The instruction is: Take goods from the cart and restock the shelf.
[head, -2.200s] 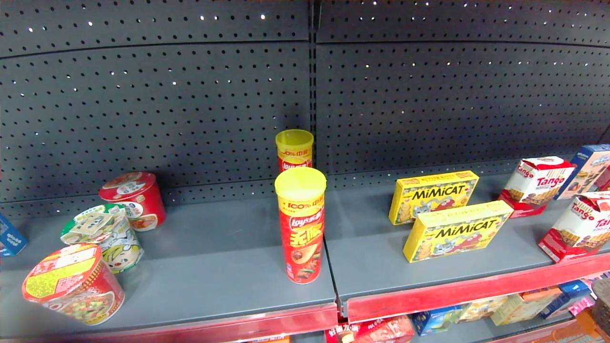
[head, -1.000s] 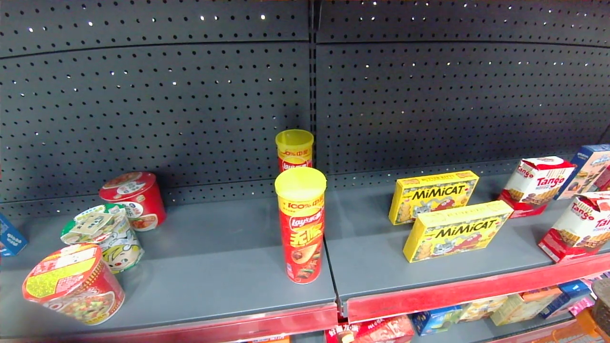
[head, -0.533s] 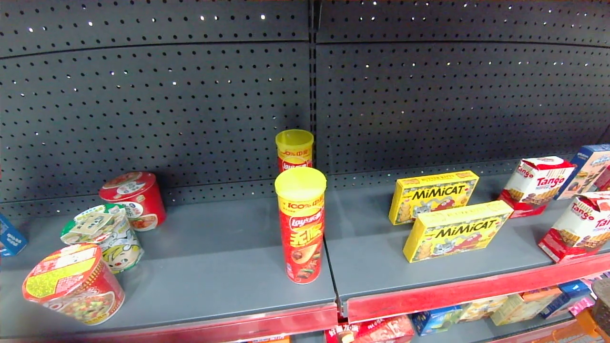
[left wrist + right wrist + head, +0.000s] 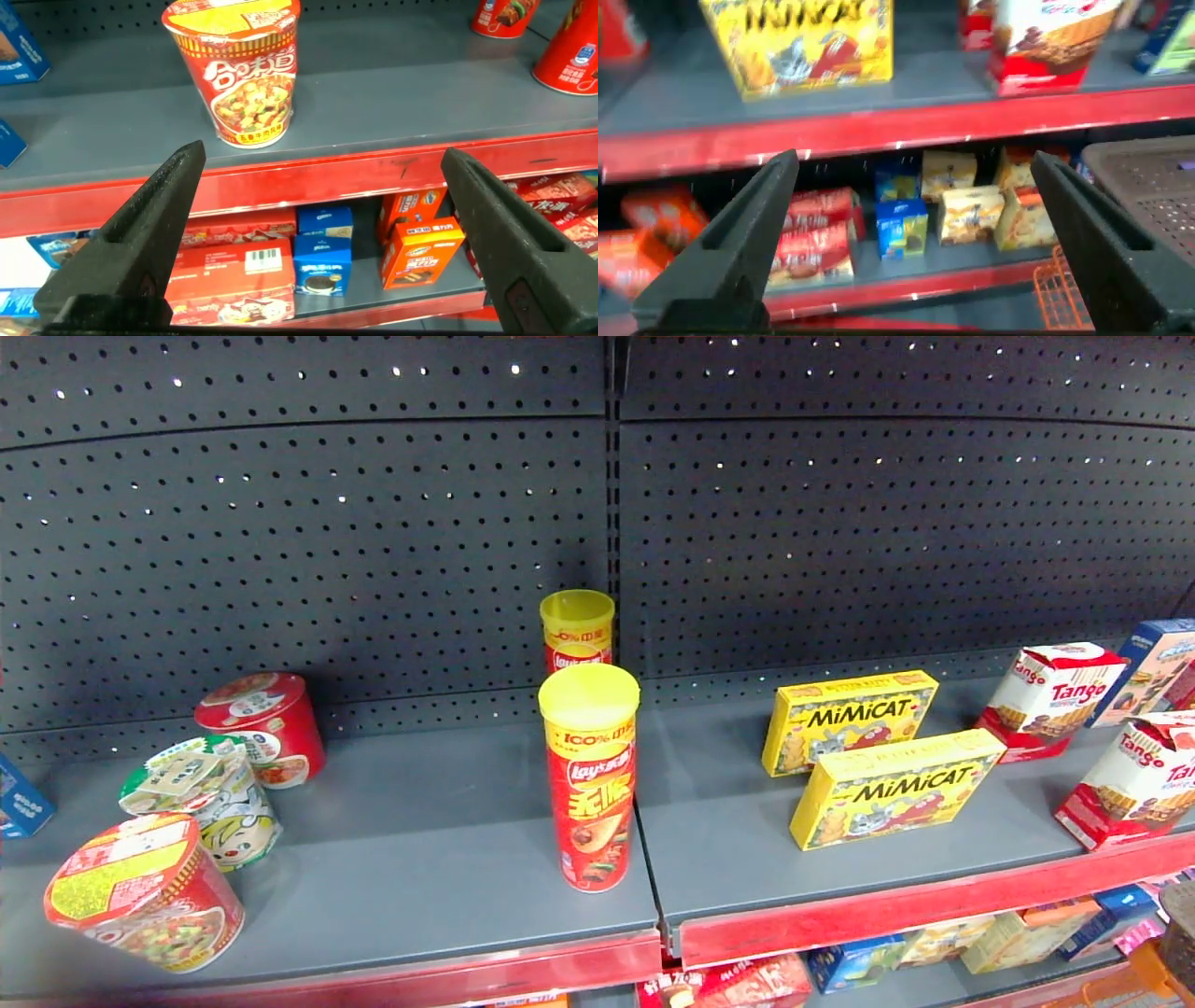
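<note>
Nothing shifted since the earlier frames, front chip can upright mid-shelf, noodle cup at left edge, left gripper wide open, empty, right gripper wide open, empty

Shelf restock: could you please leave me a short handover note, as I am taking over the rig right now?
Left gripper: open, empty, facing the front noodle cup on the shelf.
Right gripper: open, empty, facing a yellow box.
On the shelf: noodle cups left, two chip cans centre, yellow boxes and wafer boxes right.
Done: cannot tell which were restocked.
Left: fetch the next item from the cart.
</note>
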Controlling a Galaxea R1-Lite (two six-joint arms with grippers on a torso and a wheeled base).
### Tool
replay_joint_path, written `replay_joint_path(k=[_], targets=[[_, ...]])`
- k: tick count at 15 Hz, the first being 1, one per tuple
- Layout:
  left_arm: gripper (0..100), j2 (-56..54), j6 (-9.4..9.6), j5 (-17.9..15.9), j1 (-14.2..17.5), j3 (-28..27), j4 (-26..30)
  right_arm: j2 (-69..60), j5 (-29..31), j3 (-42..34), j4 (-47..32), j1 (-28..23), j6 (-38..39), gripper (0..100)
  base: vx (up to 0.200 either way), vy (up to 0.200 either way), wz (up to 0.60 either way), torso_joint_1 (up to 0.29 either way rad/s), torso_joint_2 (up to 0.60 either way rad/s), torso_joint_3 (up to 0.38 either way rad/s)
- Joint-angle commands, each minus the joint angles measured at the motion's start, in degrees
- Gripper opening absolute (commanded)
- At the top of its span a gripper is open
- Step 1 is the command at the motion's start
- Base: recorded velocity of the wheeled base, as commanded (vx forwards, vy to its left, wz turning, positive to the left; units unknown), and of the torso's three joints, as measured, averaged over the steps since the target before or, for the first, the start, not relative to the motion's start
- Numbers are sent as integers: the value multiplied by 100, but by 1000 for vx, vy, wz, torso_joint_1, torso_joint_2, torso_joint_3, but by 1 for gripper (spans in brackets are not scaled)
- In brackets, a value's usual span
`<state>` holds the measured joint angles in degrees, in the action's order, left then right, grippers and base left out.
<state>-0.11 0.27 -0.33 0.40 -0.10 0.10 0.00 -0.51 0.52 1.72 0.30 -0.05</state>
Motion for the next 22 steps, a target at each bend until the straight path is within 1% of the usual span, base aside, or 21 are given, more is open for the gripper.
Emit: replay_joint_path(k=[1, 2, 3, 4, 5, 6, 8, 11, 13, 14, 15, 16, 22], targets=[[100, 11, 0, -2, 4, 1, -1, 0, -160, 35, -5, 5, -127, 100, 0, 0, 0, 0, 0, 0], [100, 11, 0, -2, 4, 1, -1, 0, -195, 35, -5, 5, -320, 100, 0, 0, 0, 0, 0, 0], [100, 11, 8, -2, 4, 1, -1, 0, -133, 35, -5, 5, -338, 100, 0, 0, 0, 0, 0, 0], [100, 11, 8, -2, 4, 1, -1, 0, 614, 9, 57, 5, -391, 100, 0, 0, 0, 0, 0, 0], [100, 11, 0, -2, 4, 1, -1, 0, 1044, -35, 188, 5, -373, 100, 0, 0, 0, 0, 0, 0], [100, 11, 0, -2, 4, 1, -1, 0, 1053, -44, 241, 5, -215, 100, 0, 0, 0, 0, 0, 0], [100, 11, 0, -2, 4, 1, -1, 0, 956, -44, 241, 5, 137, 100, 0, 0, 0, 0, 0, 0], [100, 11, 0, -2, 4, 1, -1, 0, 587, -52, 241, -4, 453, 100, 0, 0, 0, 0, 0, 0], [100, 11, 0, -2, 4, 1, -1, 0, 508, -52, 197, -4, 339, 100, 0, 0, 0, 0, 0, 0], [100, 11, 0, -2, 4, 1, -1, 0, 192, -52, -137, -4, 93, 100, 0, 0, 0, 0, 0, 0], [100, 11, 0, -2, 4, 1, -1, 0, -89, -52, -198, 5, -136, 100, 0, 0, 0, 0, 0, 0], [100, 11, 8, -2, 4, 1, -1, 0, -169, -52, -172, 5, -197, 100, 0, 0, 0, 0, 0, 0], [100, 11, 0, -2, 4, 1, -1, 0, -142, -52, -181, -13, -92, 100, 0, 0, 0, 0, 0, 0]])
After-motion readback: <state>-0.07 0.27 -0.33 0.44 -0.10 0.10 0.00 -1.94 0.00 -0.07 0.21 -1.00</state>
